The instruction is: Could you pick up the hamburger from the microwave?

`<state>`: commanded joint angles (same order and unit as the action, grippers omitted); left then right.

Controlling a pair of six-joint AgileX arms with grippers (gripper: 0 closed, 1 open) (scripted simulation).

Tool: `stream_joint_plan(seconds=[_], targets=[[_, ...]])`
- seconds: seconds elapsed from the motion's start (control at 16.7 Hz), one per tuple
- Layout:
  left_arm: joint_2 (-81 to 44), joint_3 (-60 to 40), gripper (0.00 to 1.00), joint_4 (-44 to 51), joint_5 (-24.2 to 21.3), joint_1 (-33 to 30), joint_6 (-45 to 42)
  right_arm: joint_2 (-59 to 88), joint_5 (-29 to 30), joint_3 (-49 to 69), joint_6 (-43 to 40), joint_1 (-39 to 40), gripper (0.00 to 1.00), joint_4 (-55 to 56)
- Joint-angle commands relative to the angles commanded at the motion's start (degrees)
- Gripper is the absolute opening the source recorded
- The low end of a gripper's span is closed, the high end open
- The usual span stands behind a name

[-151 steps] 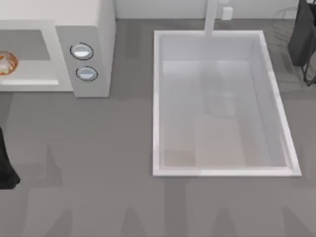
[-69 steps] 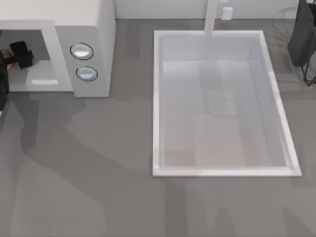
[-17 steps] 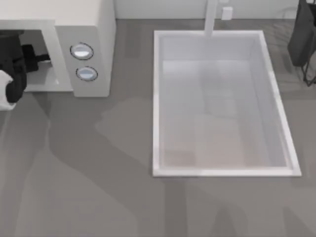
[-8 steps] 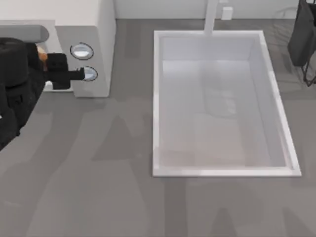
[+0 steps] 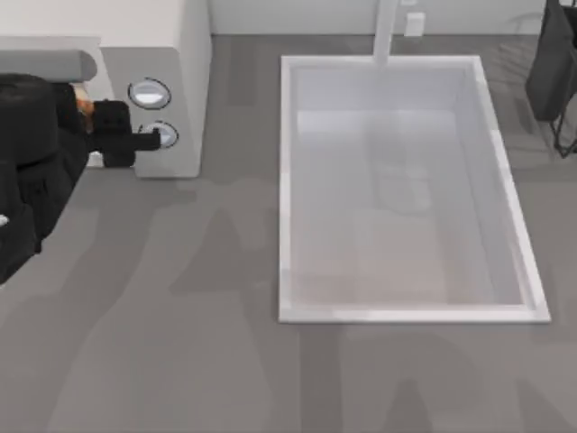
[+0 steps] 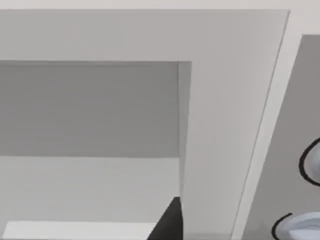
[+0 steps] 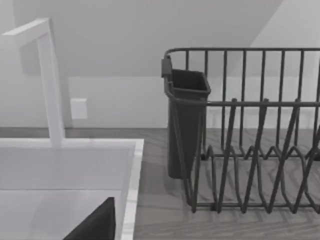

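Note:
The off-white microwave [image 5: 185,54] stands at the table's back left, its grey cavity [image 6: 90,110] open. My left gripper [image 5: 122,137] hangs raised in front of the microwave's panel, partly covering the lower knob [image 5: 165,135]. A sliver of the orange-brown hamburger [image 5: 84,105] peeks out at the gripper, which is shut on it. Most of the hamburger is hidden by the black arm. In the left wrist view a dark fingertip [image 6: 167,225] shows against the microwave's frame [image 6: 225,125]. My right arm [image 5: 552,63] stays parked out of the top view, off its front edge.
A large white sink [image 5: 287,189] with a faucet [image 5: 386,32] takes up the table's middle and right. A dark wire dish rack [image 7: 250,145] with a cutlery cup [image 7: 187,120] stands beside it at the far right. Bare grey tabletop [image 5: 180,316] lies in front.
My left gripper reached into the microwave onto the hamburger, then lifted out and shifted right with it. Over the last half second it edged slightly further right.

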<state>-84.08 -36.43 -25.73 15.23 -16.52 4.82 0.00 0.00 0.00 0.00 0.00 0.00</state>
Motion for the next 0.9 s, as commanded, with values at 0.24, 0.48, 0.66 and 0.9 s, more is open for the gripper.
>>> stream_joint_plan(seconds=[0.24,0.48,0.66,0.9], targets=[[-9.5,2.4,0.0,-11.4,-0.1,-0.4,0.0,0.0,0.0,0.0,0.0,0.0,1.0,0.0],[-20.9,6.0,0.0,-28.7,-0.4,-0.7,0.0,0.0,0.0,0.0,0.0,0.0,1.0,0.0],[-27.7,8.7,0.0,-38.5,-0.8,-0.8,0.0,0.0,0.0,0.0,0.0,0.0,1.0,0.0],[-31.3,10.4,0.0,-43.1,-1.0,-0.8,-0.1,0.0,0.0,0.0,0.0,0.0,1.0,0.0]])
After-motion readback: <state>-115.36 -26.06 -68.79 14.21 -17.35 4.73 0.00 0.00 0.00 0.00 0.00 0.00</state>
